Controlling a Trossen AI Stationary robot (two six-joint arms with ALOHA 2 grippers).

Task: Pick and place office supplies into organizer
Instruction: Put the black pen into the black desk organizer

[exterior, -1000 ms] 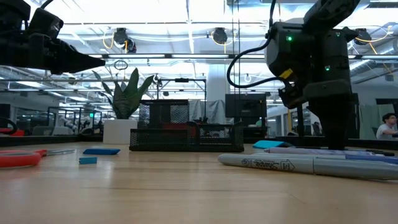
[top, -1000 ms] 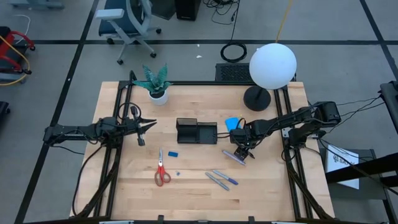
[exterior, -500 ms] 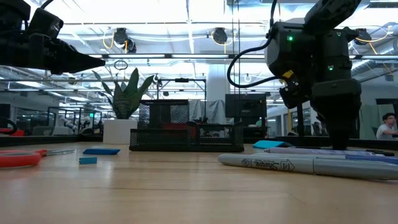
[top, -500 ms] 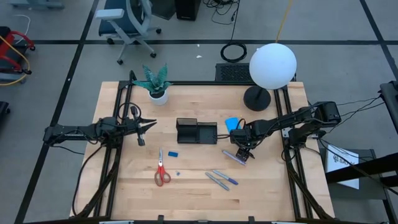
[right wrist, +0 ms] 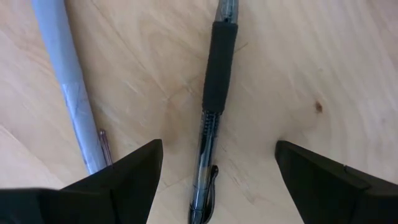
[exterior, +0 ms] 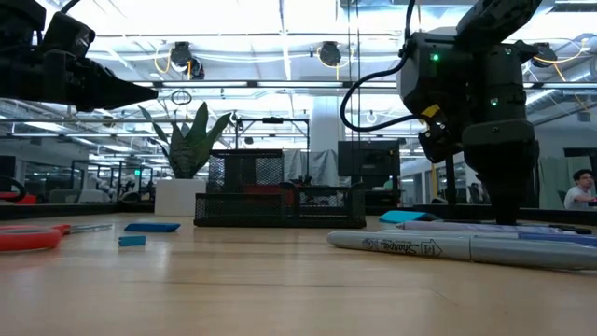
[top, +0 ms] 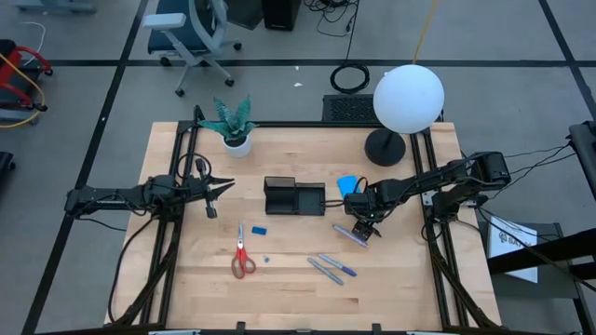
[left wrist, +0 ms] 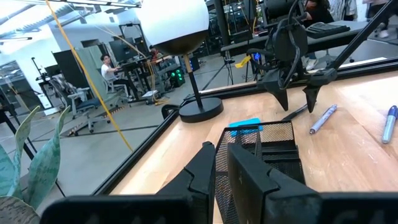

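Observation:
My right gripper (top: 362, 226) points straight down, open, low over the table right of the organizer (top: 293, 196). In the right wrist view its fingers (right wrist: 144, 167) stand on either side of a clear pen with a black grip (right wrist: 214, 93), which lies flat on the wood; they do not touch it. A grey marker (right wrist: 65, 81) lies beside that pen. The blue note pad (top: 349, 183) lies just right of the organizer. Red-handled scissors (top: 242, 258), a small blue block (top: 260, 228) and two more pens (top: 331, 268) lie nearer the front. My left gripper (top: 223, 186) waits partly open, level, at the left.
A white globe lamp (top: 408, 98) on a round black base (top: 384, 147) stands at the far right, close behind my right arm. A potted plant (top: 235, 126) stands at the far left. The small blue block lies between the organizer and the scissors.

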